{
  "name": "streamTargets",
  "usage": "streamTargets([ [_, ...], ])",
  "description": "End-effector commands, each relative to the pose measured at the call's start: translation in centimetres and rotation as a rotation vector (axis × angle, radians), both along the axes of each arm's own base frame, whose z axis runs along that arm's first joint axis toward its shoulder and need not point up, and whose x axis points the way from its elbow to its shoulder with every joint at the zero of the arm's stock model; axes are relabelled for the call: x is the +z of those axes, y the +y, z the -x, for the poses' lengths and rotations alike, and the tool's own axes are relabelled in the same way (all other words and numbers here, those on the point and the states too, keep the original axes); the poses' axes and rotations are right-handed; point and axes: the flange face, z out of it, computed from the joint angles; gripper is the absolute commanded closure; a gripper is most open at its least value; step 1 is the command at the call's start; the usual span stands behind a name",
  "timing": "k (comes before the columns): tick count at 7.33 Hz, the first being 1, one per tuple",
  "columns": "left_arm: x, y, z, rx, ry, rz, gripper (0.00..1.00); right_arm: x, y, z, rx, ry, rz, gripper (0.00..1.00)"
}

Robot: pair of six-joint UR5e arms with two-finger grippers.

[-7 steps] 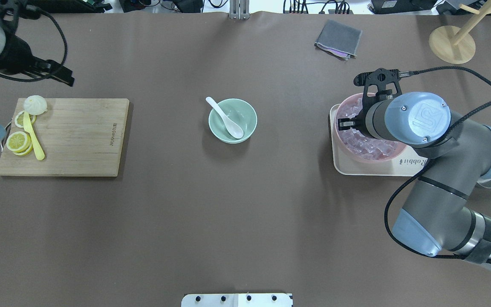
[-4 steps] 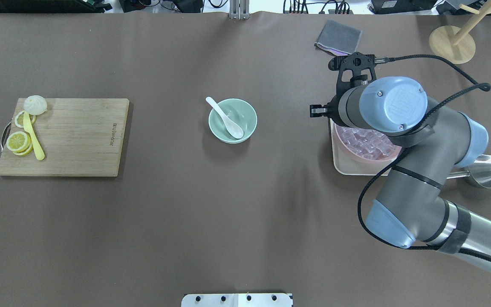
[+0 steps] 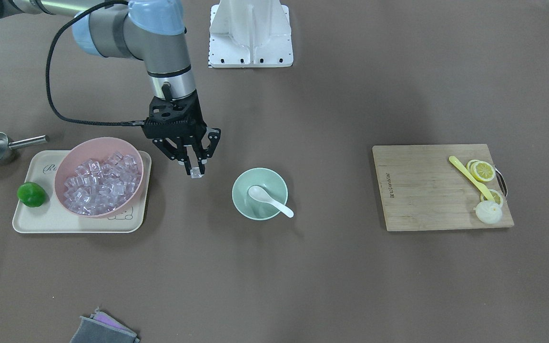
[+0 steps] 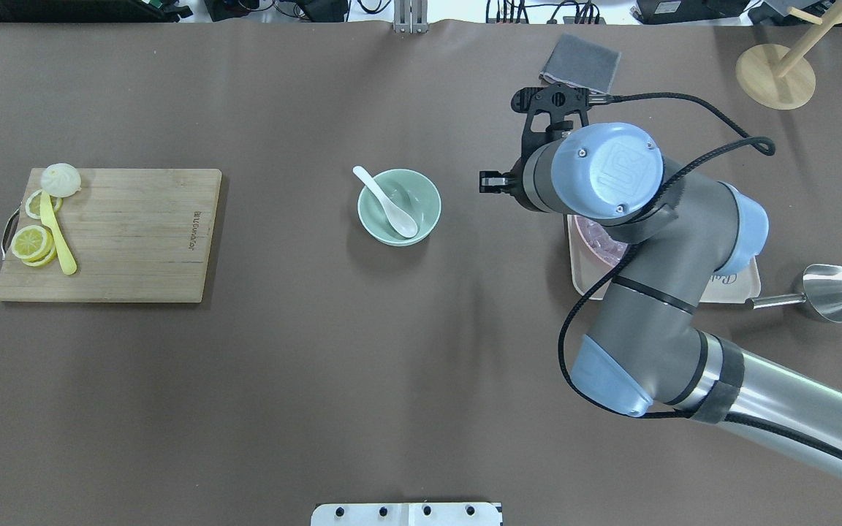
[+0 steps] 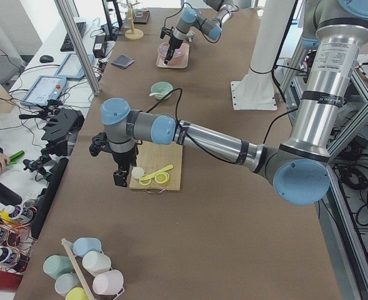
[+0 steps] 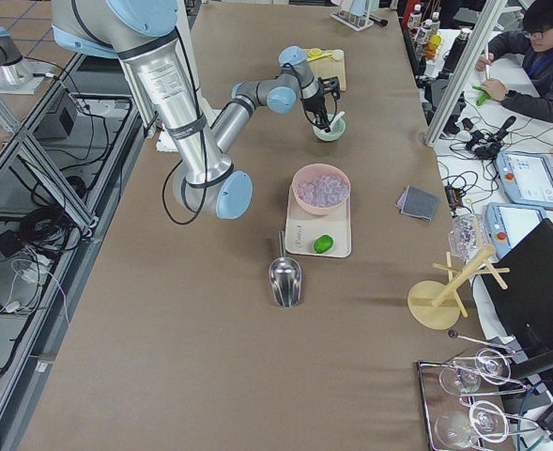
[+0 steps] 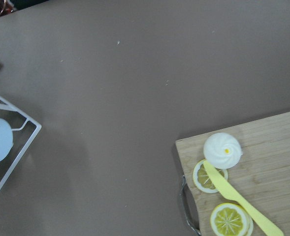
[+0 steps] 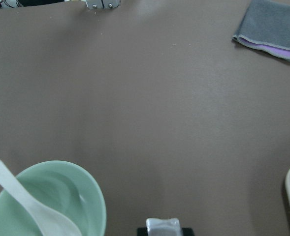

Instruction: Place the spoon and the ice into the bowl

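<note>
Right end effector [image 3: 196, 166], pinching an ice cube [image 3: 197, 173], has left the pink bowl [image 3: 67, 159] and hangs above the bench partway to the green bowl [image 3: 270, 183], which already holds the spoon [image 3: 264, 197]; drop next.

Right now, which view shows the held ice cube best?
Exterior front-facing: the ice cube shows clearly in the right end effector. The right wrist view crops it at the bottom edge; overhead, the arm hides it.

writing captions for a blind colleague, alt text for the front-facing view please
The right gripper holds a small clear ice cube between a pink bowl of ice and a small mint-green bowl with a glossy white spoon in it.
</note>
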Motion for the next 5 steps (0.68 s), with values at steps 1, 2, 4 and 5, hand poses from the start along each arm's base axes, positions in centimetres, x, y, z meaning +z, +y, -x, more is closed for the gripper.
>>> streamTargets([
  [1,6.4,1.8,1.5,0.038,0.002,0.065,0.00,-2.8,0.9,5.5,0.031,-0.021,0.022,1.00],
  [2,6.3,2.1,1.3,0.038,0.049,0.068,0.00,-3.7,1.2,7.9,0.041,-0.016,0.029,1.00],
  [4,7.5,3.3,1.6,0.034,0.052,0.087,0.01,-4.2,0.9,12.4,0.063,0.018,0.061,1.00],
  [5,7.5,3.3,1.7,0.033,0.052,0.087,0.01,-3.9,1.0,14.5,0.083,0.049,0.057,1.00],
])
